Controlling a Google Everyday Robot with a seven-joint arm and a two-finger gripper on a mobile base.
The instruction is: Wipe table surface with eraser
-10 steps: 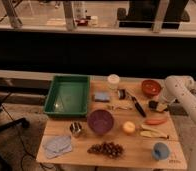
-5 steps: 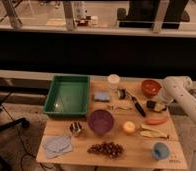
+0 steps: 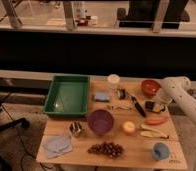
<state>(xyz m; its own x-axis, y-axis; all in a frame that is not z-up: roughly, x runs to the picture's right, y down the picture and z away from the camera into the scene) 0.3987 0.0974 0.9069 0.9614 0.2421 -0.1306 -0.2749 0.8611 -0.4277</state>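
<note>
1. Hardly any change is seen against the picture half a second ago: the white arm (image 3: 183, 97) is still bent over the bench (image 3: 141, 147) at its 3 o'clock edge, and the claw (image 3: 158, 104) is still held low on the eraser (image 3: 152, 106).
2. The eraser is found near the bench's 3 o'clock side, just at 6 o'clock of the red bowl (image 3: 150, 87) and at 3 o'clock of the long black-handled tool (image 3: 137, 105).
3. The light-blue pad (image 3: 102, 96), purple bowl (image 3: 100, 120) and green tray (image 3: 67, 95) are seen in the same places as earlier.
4. Whether the claw is spread or closed on the eraser cannot be told, since its tips merge with the dark block.
5. The arm is cut off at the frame's 3 o'clock border, so its base is hidden.
</note>
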